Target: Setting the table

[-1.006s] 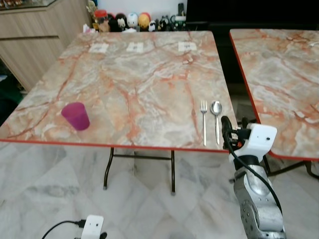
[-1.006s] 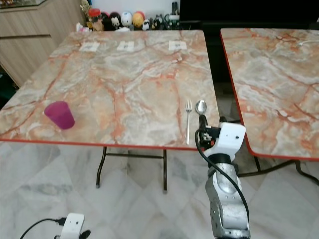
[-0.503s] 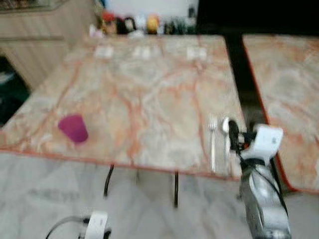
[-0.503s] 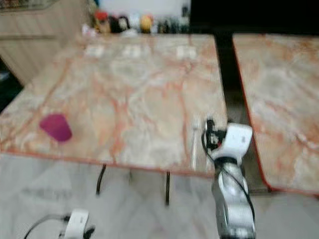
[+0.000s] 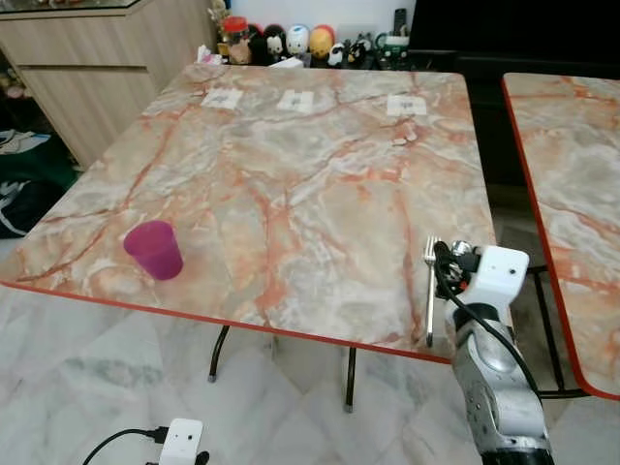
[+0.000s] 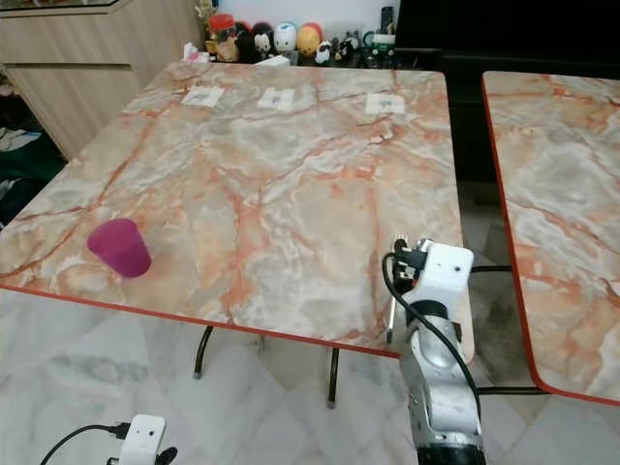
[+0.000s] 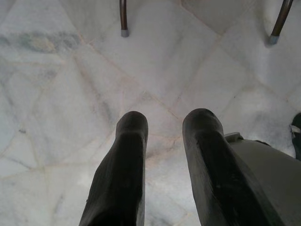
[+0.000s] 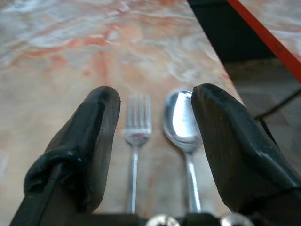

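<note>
figurines (image 5: 291, 41) at far table edge | wooden cabinet (image 5: 97, 68) | marble floor (image 5: 87, 378)

The right arm (image 5: 496, 387) is a silver metal tube with a rounded joint, capped by a white boxy wrist housing (image 5: 497, 279). A black cable (image 5: 481, 325) loops from the housing down along the arm. The right end effector (image 8: 153, 110) has two thick, rounded black fingers (image 8: 91, 136) of matte rubber, with small silver screws at their base. The left end effector (image 7: 164, 122) has matching black fingers, beside a grey curved casing (image 7: 263, 174).
</note>
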{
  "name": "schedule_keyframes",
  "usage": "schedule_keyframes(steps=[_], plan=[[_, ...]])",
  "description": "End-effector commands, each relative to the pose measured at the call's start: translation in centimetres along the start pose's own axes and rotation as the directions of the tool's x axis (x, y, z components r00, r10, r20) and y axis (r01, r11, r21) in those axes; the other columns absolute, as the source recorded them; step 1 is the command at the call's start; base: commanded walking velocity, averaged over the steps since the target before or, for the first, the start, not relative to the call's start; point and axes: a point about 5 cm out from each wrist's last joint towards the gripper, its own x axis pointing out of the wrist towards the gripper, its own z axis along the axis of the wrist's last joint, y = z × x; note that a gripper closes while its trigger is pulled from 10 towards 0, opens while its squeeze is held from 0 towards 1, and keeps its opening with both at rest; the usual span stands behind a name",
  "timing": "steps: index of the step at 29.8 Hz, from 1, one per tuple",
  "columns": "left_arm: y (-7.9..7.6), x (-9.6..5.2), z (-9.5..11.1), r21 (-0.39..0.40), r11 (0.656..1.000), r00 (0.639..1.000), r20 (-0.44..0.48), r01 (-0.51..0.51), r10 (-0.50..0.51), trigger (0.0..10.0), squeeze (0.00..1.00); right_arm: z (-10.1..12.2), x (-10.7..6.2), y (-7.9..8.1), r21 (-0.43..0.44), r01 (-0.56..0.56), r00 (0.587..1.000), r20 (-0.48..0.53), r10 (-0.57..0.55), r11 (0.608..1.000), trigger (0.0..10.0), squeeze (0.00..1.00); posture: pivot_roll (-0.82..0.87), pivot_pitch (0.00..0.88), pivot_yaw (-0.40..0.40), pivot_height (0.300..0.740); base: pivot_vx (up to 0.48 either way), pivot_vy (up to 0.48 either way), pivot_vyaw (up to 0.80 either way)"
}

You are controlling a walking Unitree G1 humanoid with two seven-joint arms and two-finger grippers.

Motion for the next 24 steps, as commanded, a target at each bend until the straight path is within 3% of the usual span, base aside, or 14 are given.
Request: schedule_keyframes(steps=[1, 10, 24], plan=[[0.3, -0.3, -1.0, -0.009, 1.000, 0.999, -0.039, -0.009, 0.009, 10.0, 0.00, -0.9, 0.1, -0.4, 0.016, 0.034, 0.998, -0.062, -0.032, 0.999, 10.0, 0.00, -0.13, 0.130, 0.043, 0.740, 0.000, 0.000, 0.00], [0.3, -0.2, -0.9, -0.009, 1.000, 0.999, -0.041, -0.008, 0.007, 10.0, 0.00, -1.9, 0.4, -0.7, 0.017, 0.046, 0.988, -0.149, -0.043, 0.999, 10.0, 0.00, -0.13, 0.139, 0.049, 0.740, 0.000, 0.000, 0.00], [0.6, -0.3, -1.1, -0.006, 1.000, 0.999, -0.046, -0.014, 0.014, 10.0, 0.00, -2.7, 0.8, -0.4, 0.010, 0.017, 0.981, -0.193, -0.015, 1.000, 10.0, 0.00, -0.12, 0.118, 0.050, 0.740, 0.000, 0.000, 0.00]])
